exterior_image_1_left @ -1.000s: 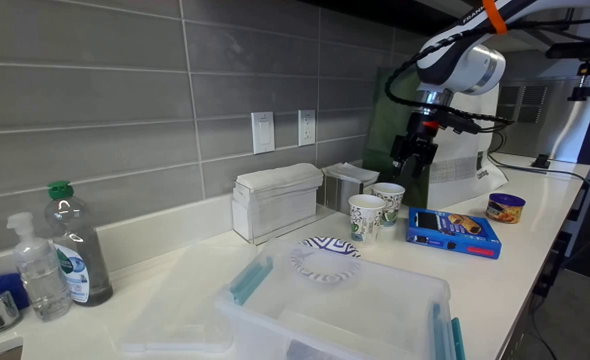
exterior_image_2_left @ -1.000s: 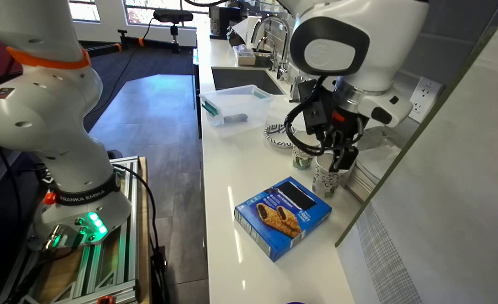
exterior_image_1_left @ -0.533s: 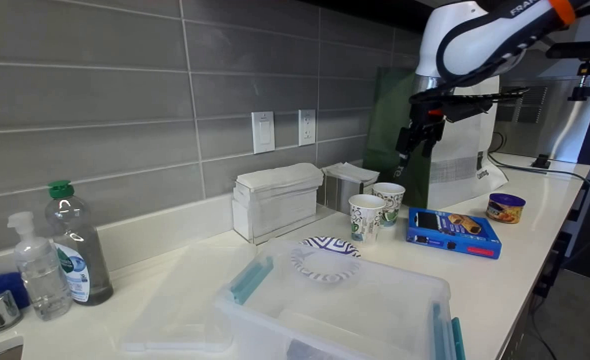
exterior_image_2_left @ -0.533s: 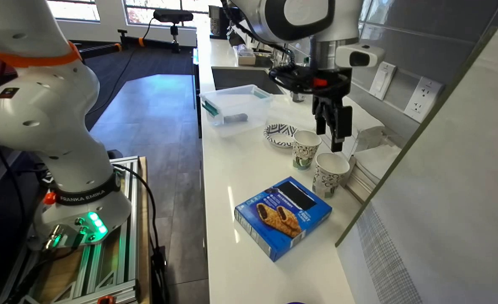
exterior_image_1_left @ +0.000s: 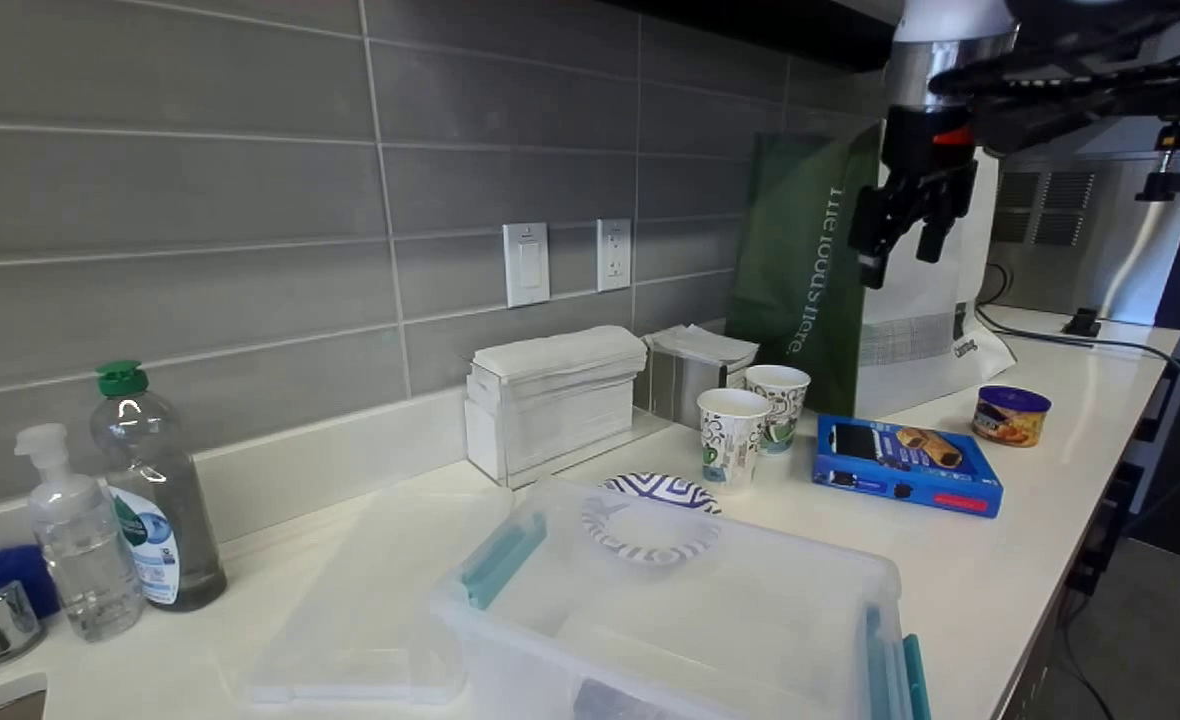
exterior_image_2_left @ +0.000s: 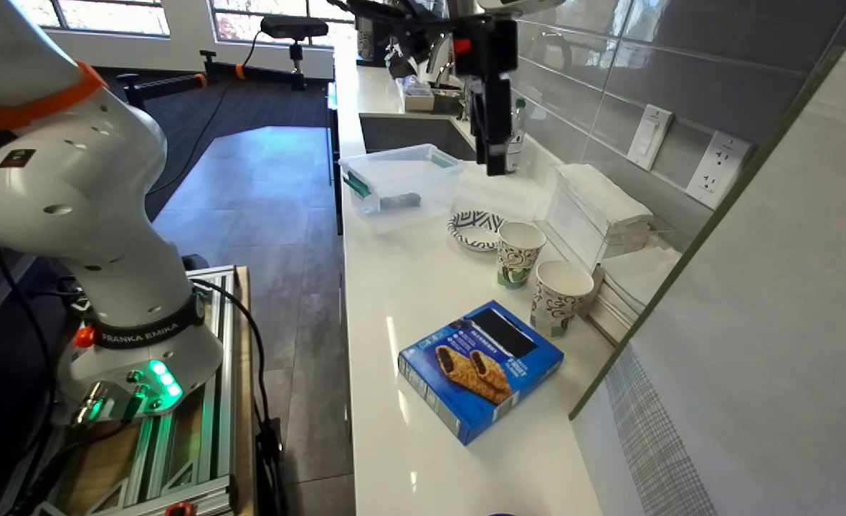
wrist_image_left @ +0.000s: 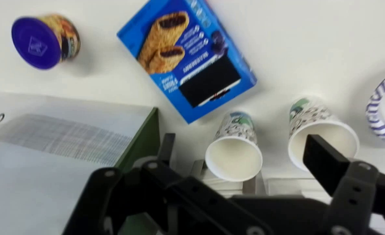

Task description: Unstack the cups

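Note:
Two white paper cups with dark printed swirls stand upright and apart on the counter. The cup nearer the bowl shows in both exterior views (exterior_image_1_left: 730,448) (exterior_image_2_left: 516,259) and on the right in the wrist view (wrist_image_left: 310,112). The cup nearer the green bag also shows in both exterior views (exterior_image_1_left: 782,418) (exterior_image_2_left: 553,309) and mid-picture in the wrist view (wrist_image_left: 234,160). Both look empty inside in the wrist view. My gripper (exterior_image_1_left: 900,262) hangs well above the counter, also visible in an exterior view (exterior_image_2_left: 489,154). Its fingers are wide apart in the wrist view (wrist_image_left: 240,140), with nothing between them.
A blue snack box (exterior_image_2_left: 480,365), a patterned bowl (exterior_image_2_left: 474,231), a purple-lidded can (exterior_image_1_left: 1010,416) and a clear bin (exterior_image_1_left: 690,600) stand on the counter. Napkin holders (exterior_image_1_left: 560,400) and a tall green-and-white bag (exterior_image_1_left: 800,270) stand along the wall.
My gripper has risen and moved away from above the cups, going right in one picture and left in another. The cups stay where they were.

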Controlling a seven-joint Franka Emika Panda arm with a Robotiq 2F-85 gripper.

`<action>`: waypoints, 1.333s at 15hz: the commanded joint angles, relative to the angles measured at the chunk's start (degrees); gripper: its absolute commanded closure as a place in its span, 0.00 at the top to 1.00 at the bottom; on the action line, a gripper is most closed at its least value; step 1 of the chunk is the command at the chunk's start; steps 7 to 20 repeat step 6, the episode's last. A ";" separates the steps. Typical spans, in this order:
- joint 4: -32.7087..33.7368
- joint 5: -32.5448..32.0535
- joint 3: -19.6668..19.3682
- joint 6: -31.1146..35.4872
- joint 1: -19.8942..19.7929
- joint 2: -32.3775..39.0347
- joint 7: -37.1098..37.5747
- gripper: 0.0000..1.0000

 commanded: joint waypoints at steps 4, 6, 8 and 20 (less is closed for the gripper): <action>2.71 6.85 -0.83 -12.76 1.00 -6.42 -7.22 1.00; 2.72 7.23 -1.19 -12.96 1.05 -7.08 -8.19 1.00; 2.72 7.23 -1.19 -12.96 1.05 -7.08 -8.19 1.00; 2.72 7.23 -1.19 -12.96 1.05 -7.08 -8.19 1.00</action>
